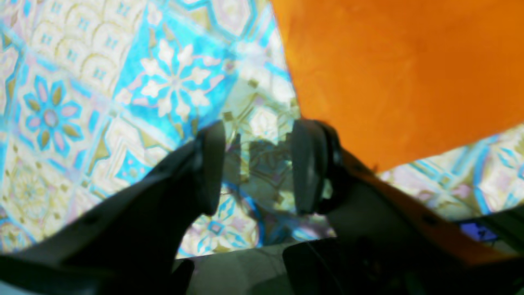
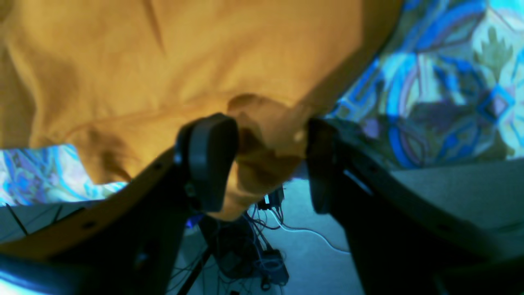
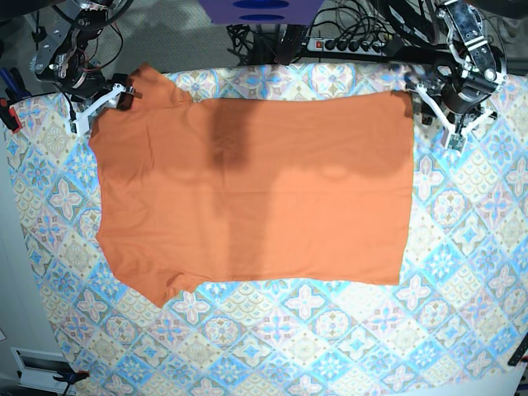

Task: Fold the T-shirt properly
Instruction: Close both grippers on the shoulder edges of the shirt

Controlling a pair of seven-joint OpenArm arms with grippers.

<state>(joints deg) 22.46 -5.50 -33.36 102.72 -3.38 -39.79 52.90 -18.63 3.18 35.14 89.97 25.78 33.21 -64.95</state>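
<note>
A: Left wrist view. Left tool (image 1: 258, 166) stands parted, nothing between the pads, only the patterned cloth (image 1: 82, 102) below. The T-shirt (image 1: 401, 78) lies ahead and to one side, its edge just beside one pad.

B: Right wrist view?

A: Right tool (image 2: 270, 162) is spread wide, astride a bunched sleeve edge of the T-shirt (image 2: 163, 69). Fabric sits between the pads; whether it's clamped, I cannot tell.

B: Base view?

A: T-shirt (image 3: 256, 190) flat on the desk (image 3: 462, 330), long axis side to side. Right tool (image 3: 111, 101) at the far sleeve corner, left tool (image 3: 436, 103) at the far hem corner. Right arm looks nearer to a hold.
</note>
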